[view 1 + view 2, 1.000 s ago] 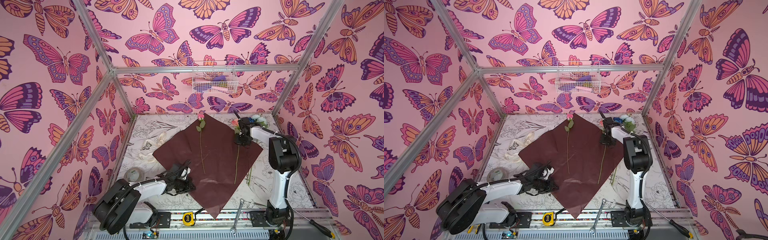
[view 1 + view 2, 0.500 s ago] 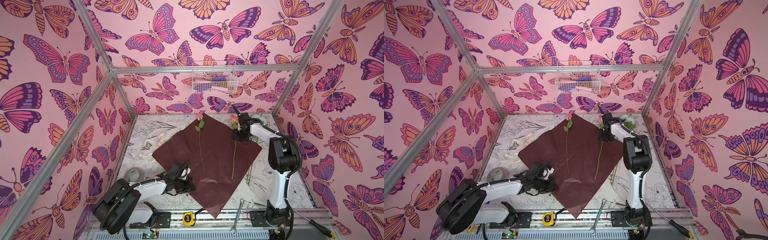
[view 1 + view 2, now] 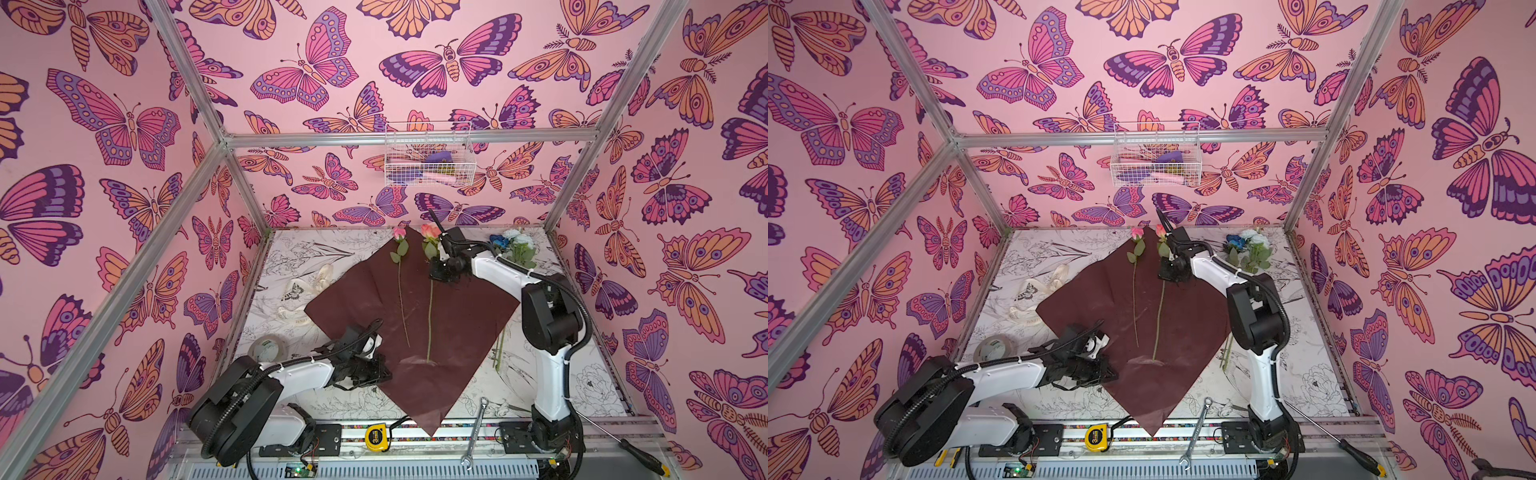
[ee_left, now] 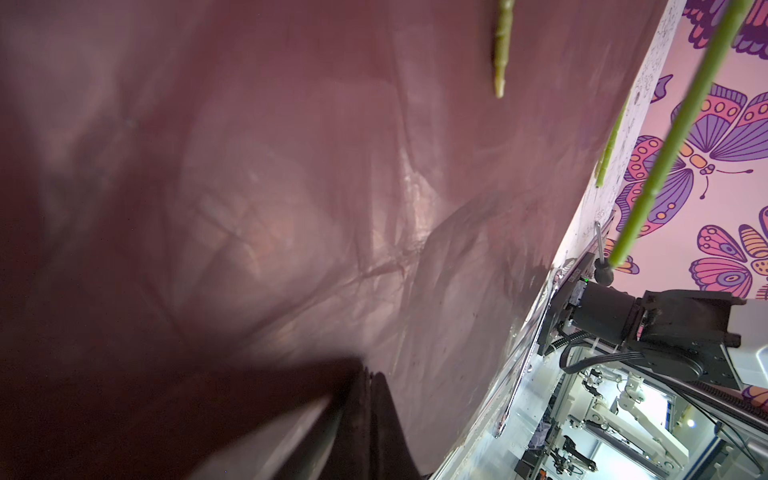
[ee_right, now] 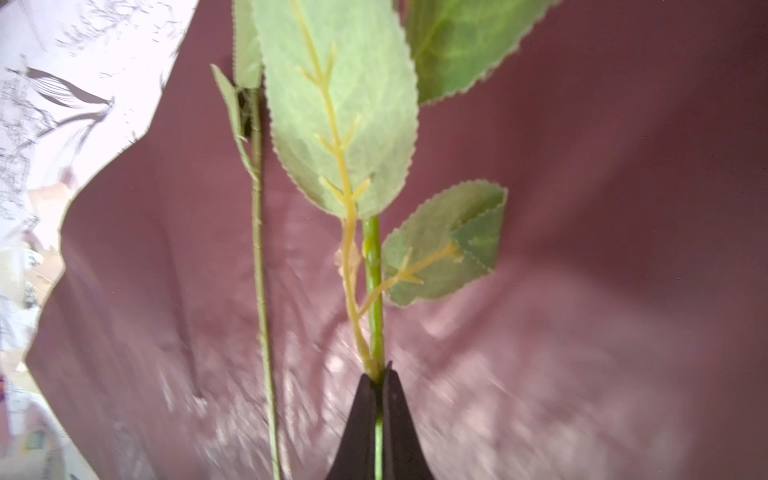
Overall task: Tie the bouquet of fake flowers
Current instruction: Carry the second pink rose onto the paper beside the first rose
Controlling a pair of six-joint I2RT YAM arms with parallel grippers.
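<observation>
The dark red wrapping paper (image 3: 457, 324) lies as a diamond on the printed table in both top views. A pink rose (image 3: 399, 232) lies on it. Beside it is a peach rose (image 3: 429, 230), its stem (image 5: 372, 266) clamped in my shut right gripper (image 5: 379, 374) just below the leaves. That gripper (image 3: 442, 272) hangs over the paper's far part. Blue and white flowers (image 3: 509, 243) lie at the far right, off the paper. My left gripper (image 3: 384, 374) is turned sideways at the paper's near left edge. Its jaws (image 4: 370, 374) are shut on the paper there.
A cream ribbon (image 3: 303, 291) and a tape roll (image 3: 268, 347) lie left of the paper. A loose green stem (image 3: 500, 345) lies at its right edge. A tape measure (image 3: 377, 436), wrench (image 3: 473, 432) and screwdriver (image 3: 636, 453) line the front rail. A wire basket (image 3: 428, 160) hangs on the back wall.
My right gripper has carried the peach rose left and a little farther back, closer to the pink rose. The left arm has stayed where it was.
</observation>
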